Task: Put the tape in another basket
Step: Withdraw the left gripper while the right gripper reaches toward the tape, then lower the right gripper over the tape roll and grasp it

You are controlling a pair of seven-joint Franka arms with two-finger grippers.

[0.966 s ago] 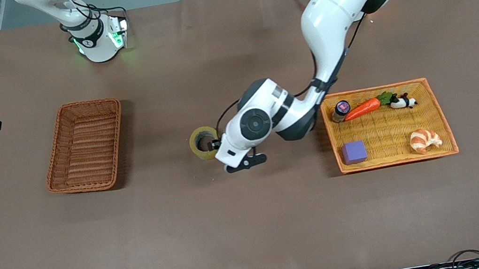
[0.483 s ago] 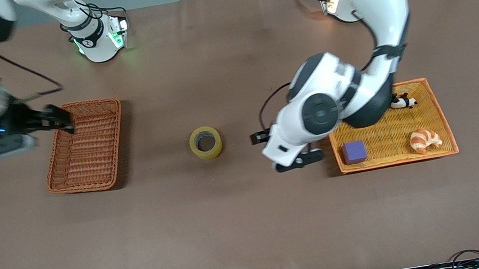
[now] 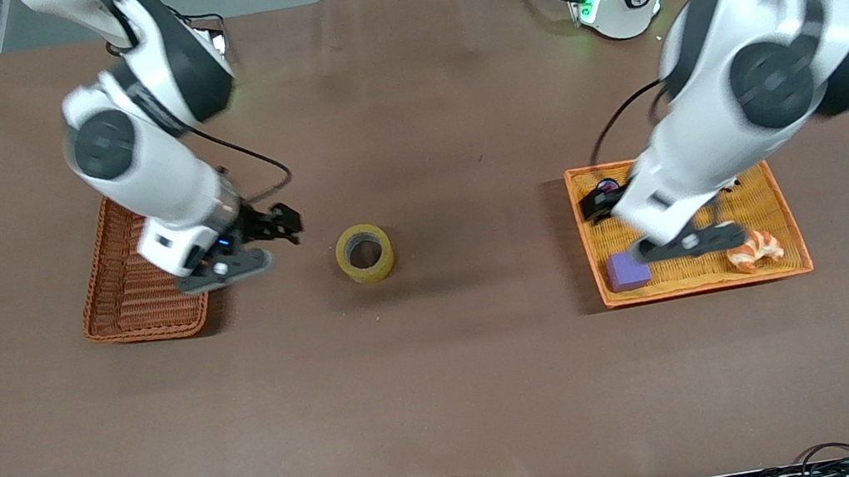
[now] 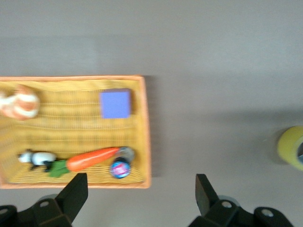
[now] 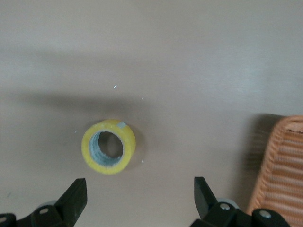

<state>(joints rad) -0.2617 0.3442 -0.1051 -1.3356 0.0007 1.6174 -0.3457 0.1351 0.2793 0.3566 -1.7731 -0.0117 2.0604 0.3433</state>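
Note:
The tape [image 3: 364,253], a yellowish roll with a grey core, lies flat on the brown table between the two baskets, with nothing touching it. It also shows in the right wrist view [image 5: 108,146] and at the edge of the left wrist view [image 4: 293,147]. My right gripper [image 3: 269,241] is open and empty, above the table between the dark reddish-brown basket [image 3: 119,305] and the tape; the right wrist view shows its jaws [image 5: 137,198] wide apart and short of the roll. My left gripper [image 3: 645,224] is open and empty over the light orange basket [image 3: 792,234].
The light orange basket [image 4: 147,132] holds a purple block [image 4: 115,104], a carrot [image 4: 92,158], a small bottle [image 4: 120,168], a panda toy [image 4: 35,158] and a croissant [image 4: 19,103]. The dark basket's rim [image 5: 284,161] shows in the right wrist view.
My left gripper drew back from the tape to over the light orange basket. My right arm swung in across the dark basket toward the tape. The tape stayed put.

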